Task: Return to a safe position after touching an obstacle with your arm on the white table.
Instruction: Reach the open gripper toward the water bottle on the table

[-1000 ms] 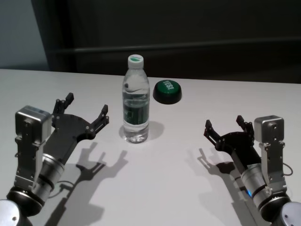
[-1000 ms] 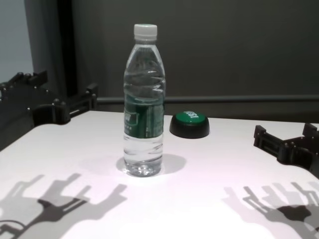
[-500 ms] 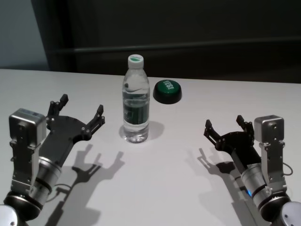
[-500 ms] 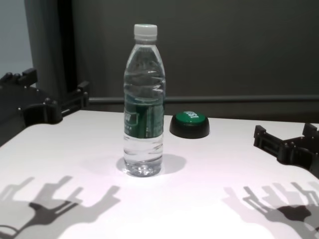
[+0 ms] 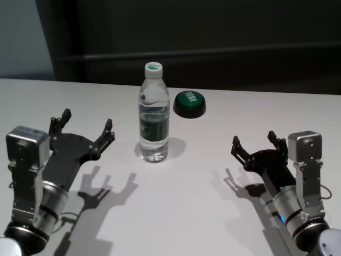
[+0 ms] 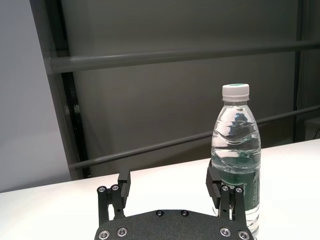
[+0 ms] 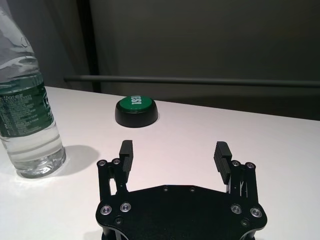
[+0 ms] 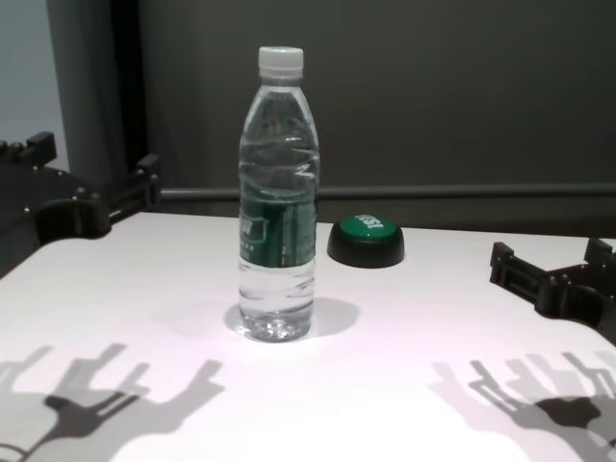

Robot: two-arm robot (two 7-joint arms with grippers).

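Observation:
The obstacle, a clear water bottle [image 5: 154,118] with a white cap and dark green label, stands upright mid-table; it also shows in the chest view [image 8: 277,197], the left wrist view [image 6: 236,160] and the right wrist view [image 7: 27,115]. My left gripper [image 5: 85,127] is open and empty, raised above the white table [image 5: 181,202], to the left of the bottle and apart from it; it also shows in the left wrist view [image 6: 170,186]. My right gripper [image 5: 254,143] is open and empty, low over the table at the right, also in the right wrist view [image 7: 174,155].
A green round button on a black base [image 5: 189,103] sits just behind and right of the bottle, also in the chest view [image 8: 366,240]. A dark wall with a horizontal rail [image 5: 213,53] runs behind the table's far edge.
My left gripper has drawn back to the left and toward me, away from the bottle. The bottle stands unmoved. The right arm has not moved.

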